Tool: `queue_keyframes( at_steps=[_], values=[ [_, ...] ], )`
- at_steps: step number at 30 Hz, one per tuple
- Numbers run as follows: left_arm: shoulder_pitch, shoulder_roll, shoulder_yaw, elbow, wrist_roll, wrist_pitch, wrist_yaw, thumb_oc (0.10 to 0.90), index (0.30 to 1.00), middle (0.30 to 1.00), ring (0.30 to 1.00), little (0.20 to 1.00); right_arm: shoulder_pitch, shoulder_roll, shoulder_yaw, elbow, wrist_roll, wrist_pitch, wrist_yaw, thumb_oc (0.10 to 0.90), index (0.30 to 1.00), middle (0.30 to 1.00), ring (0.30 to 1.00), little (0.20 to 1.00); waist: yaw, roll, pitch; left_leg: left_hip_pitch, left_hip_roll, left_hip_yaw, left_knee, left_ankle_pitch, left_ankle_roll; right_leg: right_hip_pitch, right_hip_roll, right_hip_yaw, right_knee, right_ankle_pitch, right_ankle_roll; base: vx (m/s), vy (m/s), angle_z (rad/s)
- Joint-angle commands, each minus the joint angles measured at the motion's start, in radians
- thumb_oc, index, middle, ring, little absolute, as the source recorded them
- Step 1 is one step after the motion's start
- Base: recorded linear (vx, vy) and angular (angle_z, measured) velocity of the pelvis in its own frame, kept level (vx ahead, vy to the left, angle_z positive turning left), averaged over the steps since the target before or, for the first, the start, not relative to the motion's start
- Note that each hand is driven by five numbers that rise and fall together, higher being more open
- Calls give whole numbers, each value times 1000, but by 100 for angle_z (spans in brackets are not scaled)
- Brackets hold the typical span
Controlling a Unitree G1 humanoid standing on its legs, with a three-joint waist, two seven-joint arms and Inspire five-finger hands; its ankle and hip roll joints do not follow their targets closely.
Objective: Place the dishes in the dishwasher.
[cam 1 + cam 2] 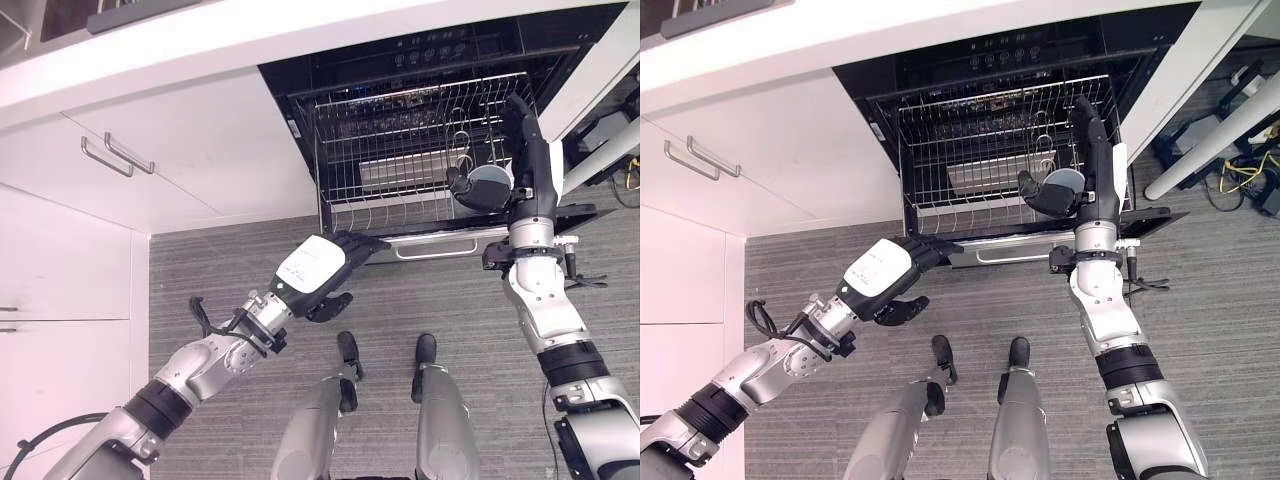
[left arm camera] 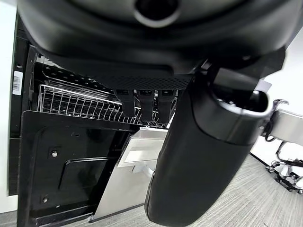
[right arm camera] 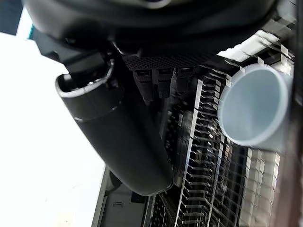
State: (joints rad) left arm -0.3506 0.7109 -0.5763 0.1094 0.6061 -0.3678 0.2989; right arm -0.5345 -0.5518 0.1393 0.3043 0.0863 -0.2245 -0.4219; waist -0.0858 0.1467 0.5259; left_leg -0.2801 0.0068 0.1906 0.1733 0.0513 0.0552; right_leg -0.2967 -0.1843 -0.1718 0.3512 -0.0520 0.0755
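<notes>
Reaching over the pulled-out wire dishwasher rack (image 1: 980,160), the right robot hand (image 1: 1080,165) is open and empty beside a small pale blue cup (image 1: 1064,186) at the rack's right side; the left robot hand (image 1: 902,270), open and empty, rests against the rack's front left corner

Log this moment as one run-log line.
right hand: open and empty, by pale cup at pulled-out wire rack | left hand: at rack's front edge | dishwasher: open
</notes>
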Motion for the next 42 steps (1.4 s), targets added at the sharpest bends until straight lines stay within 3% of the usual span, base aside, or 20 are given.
queue_keyframes(
  at_steps=[1, 4, 12, 15, 17, 18, 20, 22, 26, 28, 30, 34, 35, 36, 37, 38, 39, 40, 42],
  values=[
    [-2, -54, 76, -120, 17, -50, 50, 800, 900, 900, 900, 900, -57, -88, -71, -177, -103, -136, -92, 800, 900, 900, 900, 900, -20, 42, -48, 43, 68, -23, 127, -189, -68, 50, 26, 24, 1, -103, 2, 18, -30, 7],
    [41, -53, 86, -118, 30, -66, 49, 800, 900, 900, 900, 900, -29, -99, -73, -209, -183, -160, -141, 800, 900, 900, 900, 900, -13, 29, -81, 71, 78, -28, 127, -207, -71, 105, 34, 9, -47, -97, 2, 36, -51, 2],
    [127, -46, 108, -111, 50, -86, 61, 800, 900, 900, 900, 900, 36, -83, -66, -264, -156, -198, -152, 800, 900, 900, 900, 900, -2, -11, -144, 112, 86, -34, 127, -230, -76, 162, 41, -3, -51, -120, 1, 19, -42, 5],
    [198, -54, 131, -90, 37, -34, 109, 800, 900, 900, 900, 900, 135, -27, -57, -304, -25, -284, -59, 800, 900, 900, 900, 900, 6, -45, -204, 138, 99, -39, 127, -237, -84, 204, 53, -16, -51, -139, -6, 16, -69, 12],
    [253, -88, 165, -33, -30, 56, 231, 800, 900, 900, 900, 900, 220, 2, -45, -336, 85, -318, 32, 800, 900, 900, 900, 900, 19, -69, -246, 157, 101, -54, 127, -241, -91, 234, 65, -20, -51, -157, -13, 31, -51, 9],
    [264, -103, 189, 4, -81, 61, 277, 800, 900, 900, 900, 900, 241, 13, -42, -339, 122, -322, 58, 800, 900, 900, 900, 900, 23, -75, -259, 163, 101, -56, 127, -243, -91, 242, 68, -22, -51, -163, -15, 35, -21, 10],
    [290, -151, 275, 93, -136, 19, 383, 800, 900, 900, 900, 900, 325, 44, -54, -358, 168, -341, 108, 800, 900, 900, 900, 900, 23, -100, -292, 182, 98, -23, 127, -244, -87, 249, 65, -38, -51, -165, -20, -25, 17, 16],
    [328, -186, 364, 99, -209, -38, 400, 800, 900, 900, 900, 900, 385, 61, -75, -386, 198, -339, 151, 800, 900, 900, 900, 900, 25, -120, -305, 197, 113, -2, 127, -233, -90, 264, 54, -54, -51, -162, -24, -28, 131, 25],
    [366, -221, 451, 79, -288, -120, 370, 800, 900, 900, 900, 900, 413, 81, -81, -402, 203, -351, 179, 800, 900, 900, 900, 900, 41, -129, -309, 204, 144, -53, 127, -222, -103, 282, 41, -46, -51, -161, -20, 40, 264, 34],
    [385, -229, 491, 54, -305, -125, 354, 800, 900, 900, 900, 900, 423, 82, -93, -417, 220, -340, 192, 800, 900, 900, 900, 900, 42, -124, -318, 203, 161, -78, 127, -217, -113, 286, 28, -38, -51, -158, -10, 133, 580, 24],
    [390, -233, 530, 20, -383, -145, 294, 800, 900, 900, 900, 900, 469, 91, -139, -453, 260, -309, 219, 800, 900, 900, 900, 900, 22, -117, -330, 228, 145, -52, 127, -251, -93, 309, -12, -30, -51, -146, 30, 213, 677, 22],
    [384, -240, 557, -12, -435, -126, 247, 800, 900, 900, 900, 900, 506, 115, -160, -470, 294, -314, 234, 800, 900, 900, 900, 900, 15, -118, -335, 234, 98, -49, 127, -272, -50, 309, -38, -14, -51, -94, 54, 129, 364, 34],
    [376, -237, 562, -39, -456, -105, 229, 800, 900, 900, 900, 900, 516, 140, -161, -478, 344, -284, 250, 800, 900, 900, 900, 900, 12, -111, -337, 242, 85, -24, 127, -286, -25, 314, -40, -48, -51, -27, 57, 145, 391, 20],
    [374, -236, 564, -51, -477, -100, 221, 800, 900, 900, 900, 900, 518, 149, -158, -475, 371, -276, 266, 800, 900, 900, 900, 900, 14, -111, -332, 252, 81, -9, 127, -294, -18, 314, -42, -62, -31, -14, 62, 127, 365, 1],
    [371, -236, 564, -55, -484, -102, 222, 800, 900, 900, 900, 900, 517, 158, -157, -470, 376, -275, 275, 800, 900, 900, 900, 900, 13, -110, -332, 252, 81, -1, 127, -296, -14, 304, -30, -65, -6, -11, 64, 74, 204, -7],
    [360, -232, 563, -64, -492, -107, 218, 800, 900, 900, 900, 900, 520, 166, -159, -468, 372, -273, 281, 800, 900, 900, 900, 900, 4, -108, -335, 246, 75, 3, 127, -301, -7, 282, 16, -40, 18, -25, 64, 107, 164, -23],
    [335, -228, 557, -78, -501, -109, 199, 800, 900, 900, 900, 900, 531, 165, -162, -473, 348, -270, 265, 800, 900, 900, 900, 900, -13, -109, -339, 240, 57, -7, 127, -305, -2, 258, 94, 10, 24, -41, 51, 173, 147, -19],
    [319, -227, 555, -94, -508, -100, 181, 800, 900, 900, 900, 900, 539, 166, -169, -472, 344, -267, 270, 800, 900, 900, 900, 900, -20, -111, -343, 239, 44, -15, 127, -306, -2, 258, 133, 18, 4, -55, 35, 139, 84, -2],
    [305, -228, 551, -111, -505, -91, 170, 800, 900, 900, 900, 900, 541, 164, -175, -464, 354, -269, 283, 800, 900, 900, 900, 900, -23, -115, -350, 230, 29, -25, 127, -302, -2, 264, 163, 8, -51, -66, 14, 142, 27, 33]
  ],
)
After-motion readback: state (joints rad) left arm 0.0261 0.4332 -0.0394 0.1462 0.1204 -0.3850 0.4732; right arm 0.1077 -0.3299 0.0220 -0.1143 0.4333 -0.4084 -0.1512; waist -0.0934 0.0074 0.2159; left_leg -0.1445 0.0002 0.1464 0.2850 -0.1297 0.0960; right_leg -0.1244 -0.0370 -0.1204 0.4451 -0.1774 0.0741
